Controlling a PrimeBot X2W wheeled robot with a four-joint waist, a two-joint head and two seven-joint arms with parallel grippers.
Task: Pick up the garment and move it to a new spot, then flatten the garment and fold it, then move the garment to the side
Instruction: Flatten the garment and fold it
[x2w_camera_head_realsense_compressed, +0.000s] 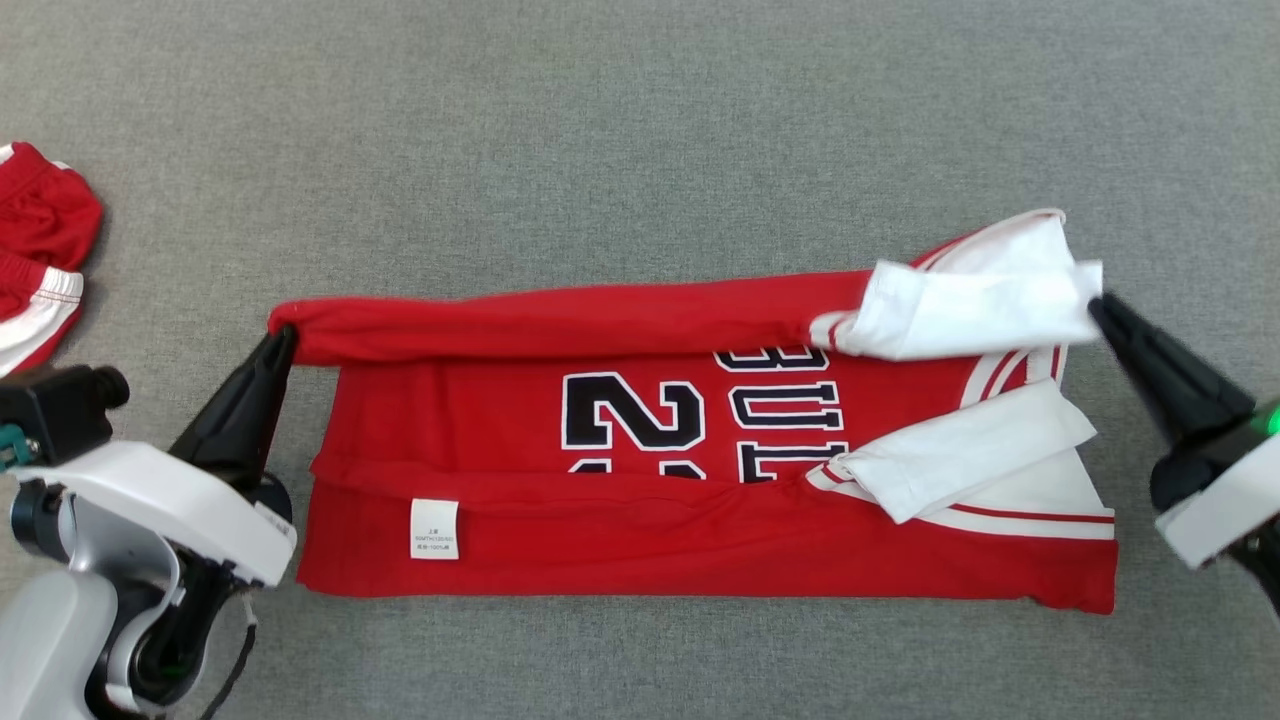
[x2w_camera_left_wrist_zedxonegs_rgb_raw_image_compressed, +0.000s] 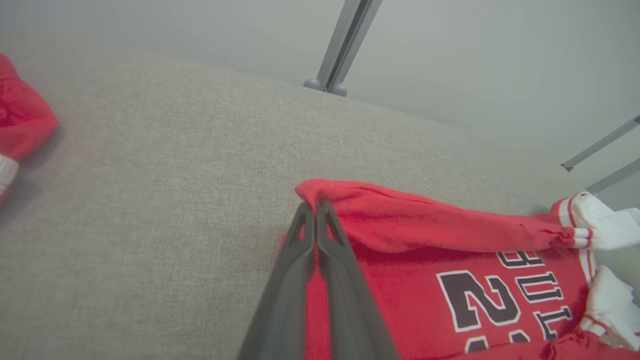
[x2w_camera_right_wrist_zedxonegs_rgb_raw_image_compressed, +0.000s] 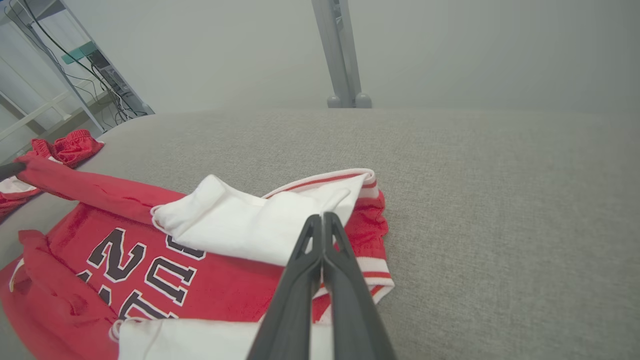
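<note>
1. Across the middle of the head view, a red knitted jersey (x2w_camera_head_realsense_compressed: 640, 540) with white sleeves and black lettering is spread on a grey woven cloth surface (x2w_camera_head_realsense_compressed: 640, 120); its far long edge is raised as a rolled band.
2. That band is pinched at its left end by the left gripper (x2w_camera_head_realsense_compressed: 283, 340), jaws closed on red cloth, and at its right end by the right gripper (x2w_camera_head_realsense_compressed: 1098, 305), jaws closed on the upper white sleeve (x2w_camera_head_realsense_compressed: 980, 295).
3. Only a thin edge of sleeve seems to be held; were the band pulled taut, it could be lost and the fold dropped crooked.
4. If the ends are carried unevenly, the band could be laid askew, or the loose lower sleeve (x2w_camera_head_realsense_compressed: 960, 450) bunched beneath.
5. A second red-and-white garment (x2w_camera_head_realsense_compressed: 40, 250) is seen well apart at the upper left and is unlikely to be caught.
</note>
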